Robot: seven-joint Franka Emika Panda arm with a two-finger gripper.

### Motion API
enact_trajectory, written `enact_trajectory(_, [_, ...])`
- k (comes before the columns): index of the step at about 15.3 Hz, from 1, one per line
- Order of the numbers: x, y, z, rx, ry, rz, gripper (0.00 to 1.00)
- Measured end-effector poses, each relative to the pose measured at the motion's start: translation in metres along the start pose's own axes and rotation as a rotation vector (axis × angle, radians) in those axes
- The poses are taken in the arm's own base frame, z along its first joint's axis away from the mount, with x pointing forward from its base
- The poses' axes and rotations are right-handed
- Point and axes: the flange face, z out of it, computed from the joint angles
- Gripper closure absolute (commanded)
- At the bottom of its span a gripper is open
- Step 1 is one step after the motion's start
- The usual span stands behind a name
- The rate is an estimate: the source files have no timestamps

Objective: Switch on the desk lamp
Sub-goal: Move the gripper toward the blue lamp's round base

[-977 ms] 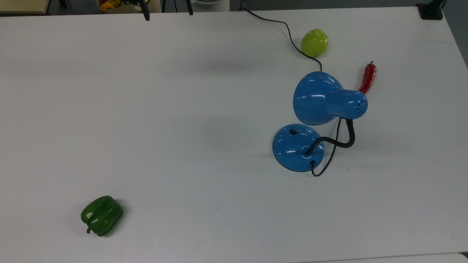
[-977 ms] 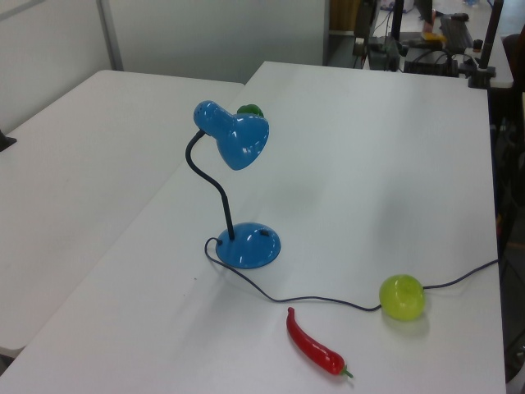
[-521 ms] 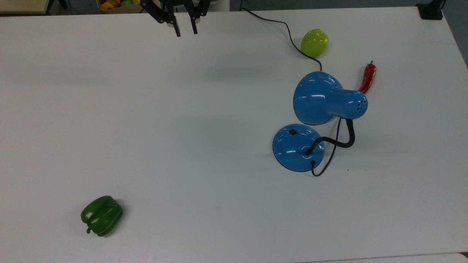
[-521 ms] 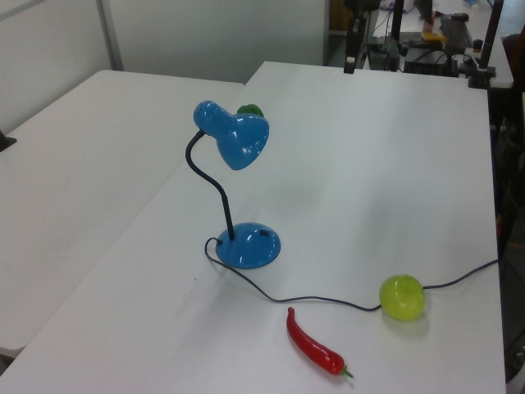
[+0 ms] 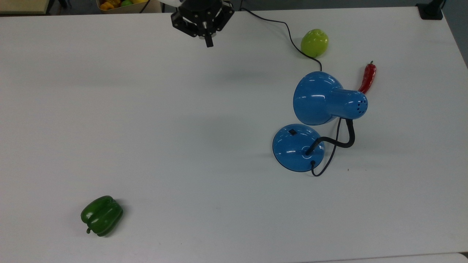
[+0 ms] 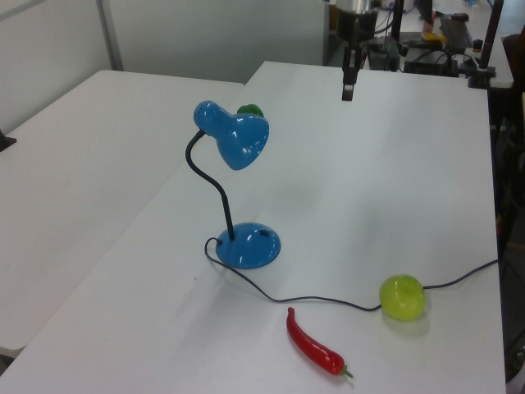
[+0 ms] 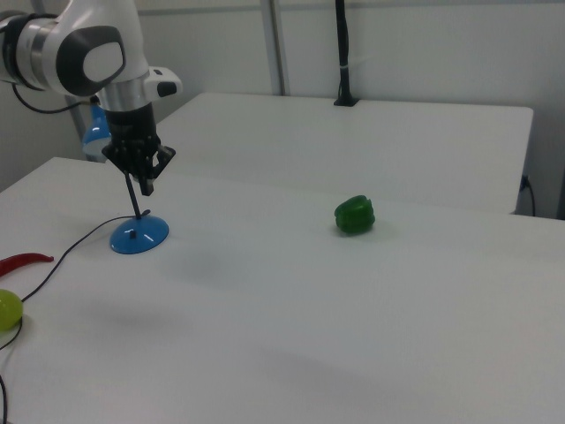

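Observation:
The desk lamp stands on the white table at the top view's right. It has a glossy blue shade, a round blue base with a small black switch, and a black gooseneck. In the left view the base sits under the shade. My gripper hangs above the table's far edge, well to the top view's left of the lamp, shut on nothing. It also shows in the left view and the right view, raised and apart from the base.
The lamp's black cord runs past a yellow-green round fruit to the far edge. A red chili lies beside the shade. A green bell pepper sits near the top view's lower left. A second table adjoins.
The gripper came in from the top view's upper edge, moving right and toward the table's middle. Its fingers, apart half a second ago, are now together.

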Motion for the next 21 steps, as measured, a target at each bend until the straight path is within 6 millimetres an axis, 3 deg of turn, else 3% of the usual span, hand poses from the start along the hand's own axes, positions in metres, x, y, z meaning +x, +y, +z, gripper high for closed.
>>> enact_trajectory(4, [0.001, -0.017, 0.027, 0.004, -0.008, -0.028, 1.0])
enact_trajectory(8, [0.002, -0.041, 0.066, 0.005, 0.007, -0.068, 1.0])
enact_trajectory(21, [-0.009, -0.098, 0.178, -0.028, 0.314, -0.15, 1.0])
